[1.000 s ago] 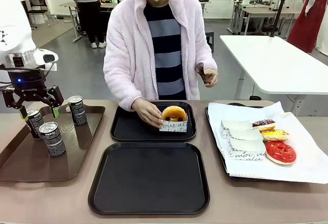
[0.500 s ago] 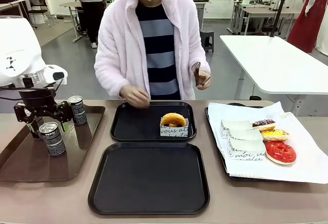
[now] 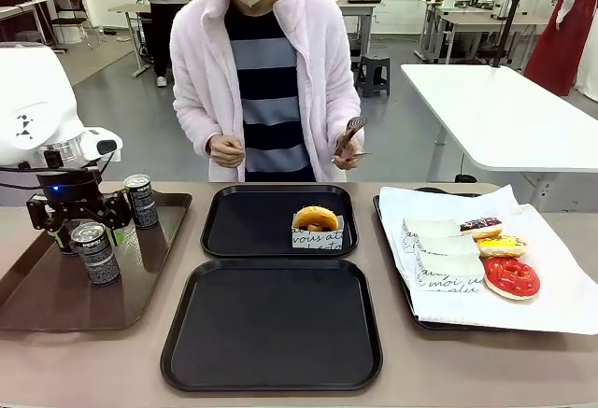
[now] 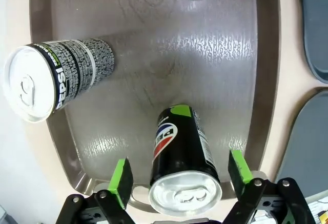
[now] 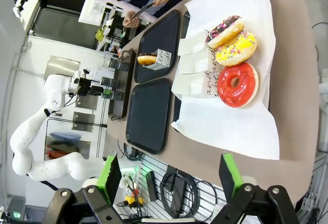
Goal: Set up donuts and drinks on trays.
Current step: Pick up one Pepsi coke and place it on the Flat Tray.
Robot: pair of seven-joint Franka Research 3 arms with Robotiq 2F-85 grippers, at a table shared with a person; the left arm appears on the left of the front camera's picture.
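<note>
Three drinks stand on a brown tray (image 3: 28, 310) at the left: one at the back (image 3: 140, 201), one at the rim (image 4: 31, 90), and the nearest can (image 3: 95, 252). My left gripper (image 3: 86, 229) straddles the top of that nearest can (image 4: 184, 183), open, with a gap on each side between its pads and the can. A golden donut (image 3: 317, 218) in its white sleeve sits on the far black tray (image 3: 238, 231). The near black tray (image 3: 271, 329) is bare. My right gripper (image 5: 170, 177) hangs open, high over the table's right end.
A white-paper-lined tray (image 3: 551, 305) at the right holds chocolate (image 3: 480, 226), yellow (image 3: 502, 246) and red (image 3: 511, 277) donuts beside white sleeves. The person stands at the far edge with tongs (image 3: 350, 131) held at chest height.
The person let go of the donut on the far tray and drew both hands back to the chest. My left gripper came down over the nearest can.
</note>
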